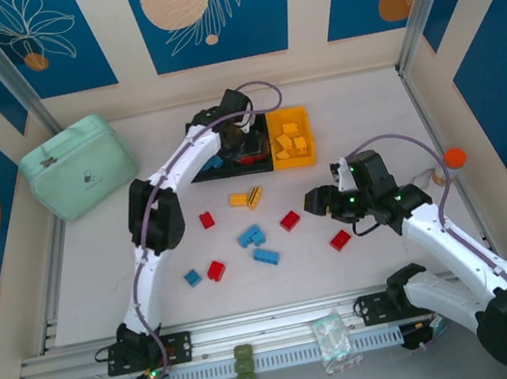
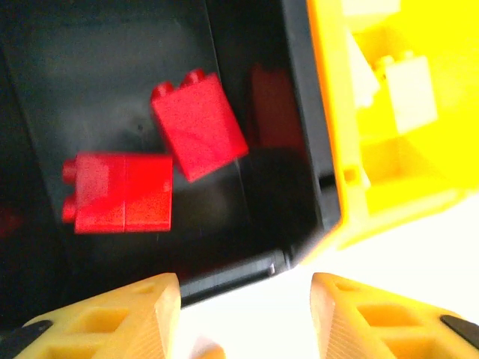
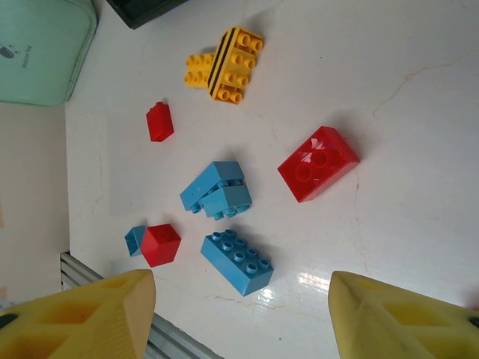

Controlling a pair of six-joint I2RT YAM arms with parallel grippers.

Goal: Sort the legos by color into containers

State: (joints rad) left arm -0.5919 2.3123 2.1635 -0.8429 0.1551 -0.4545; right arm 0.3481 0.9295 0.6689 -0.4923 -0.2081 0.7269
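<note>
Left arm (image 1: 165,178) stretched far forward, wrist pitched down, jaws parted with nothing between them. Right arm (image 1: 444,239) bent inward at the elbow, wrist low, jaws wide apart, empty.

The pale desk (image 1: 102,275) carries a mint-green case (image 1: 78,166) far left, the joined containers (image 1: 313,144) far centre, loose red, blue and yellow legos (image 1: 252,239) mid-desk, and an orange-capped bottle (image 1: 451,157) at right.

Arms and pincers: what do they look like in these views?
Both the left arm and right arm have white links and black joints, with a lilac cable looped along each. Small green lights glow on the right one. The left pincer and right pincer have yellow-orange wedge fingers.
</note>
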